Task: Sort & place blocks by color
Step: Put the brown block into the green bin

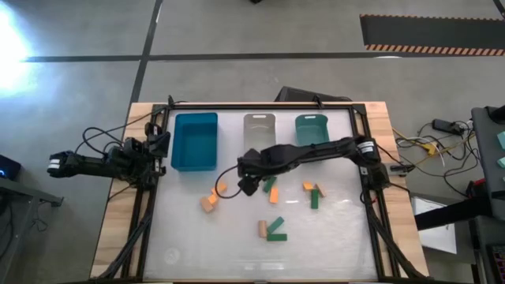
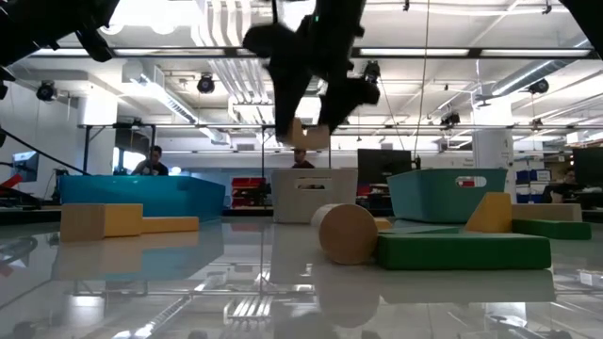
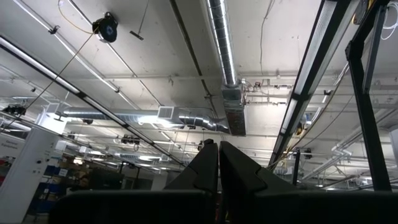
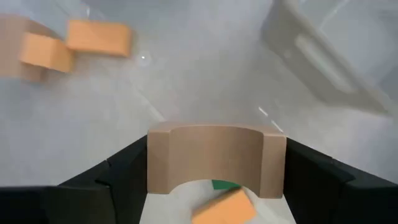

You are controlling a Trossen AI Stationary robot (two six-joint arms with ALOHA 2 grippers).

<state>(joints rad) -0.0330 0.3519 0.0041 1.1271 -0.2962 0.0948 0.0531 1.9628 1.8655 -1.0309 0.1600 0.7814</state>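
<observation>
My left arm is resting off the counter's left edge, and its fingers (image 3: 217, 180) are pressing together with nothing between them, pointing up at the ceiling.

On the counter (image 1: 189, 237), going left to right, the blue bin (image 1: 195, 140) is sitting at the far left of the bin row, then the clear bin (image 1: 259, 126), then the teal bin (image 1: 312, 128). Below the blue bin, a tan block (image 1: 208, 204) is lying touching two small orange blocks (image 1: 218, 189).

My right fingers (image 1: 246, 186) are reaching across from the right side and hovering above the counter, just right of those orange blocks and in front of the clear bin. They are gripping a tan arch block (image 4: 216, 157) by its two ends, with its curved notch facing up; in the low view it is hanging well clear of the surface.

Just right of my fingers, an orange block (image 1: 274, 195) is lying against a dark green one (image 1: 270, 184). Nearer the front, a tan cylinder (image 1: 262, 229) is sitting just beside a green L-shaped pair (image 1: 276, 231). Farther right, a small orange block (image 1: 308, 186) and a tan one (image 1: 320, 190) are flanking a green bar (image 1: 314, 199), in front of the teal bin.
</observation>
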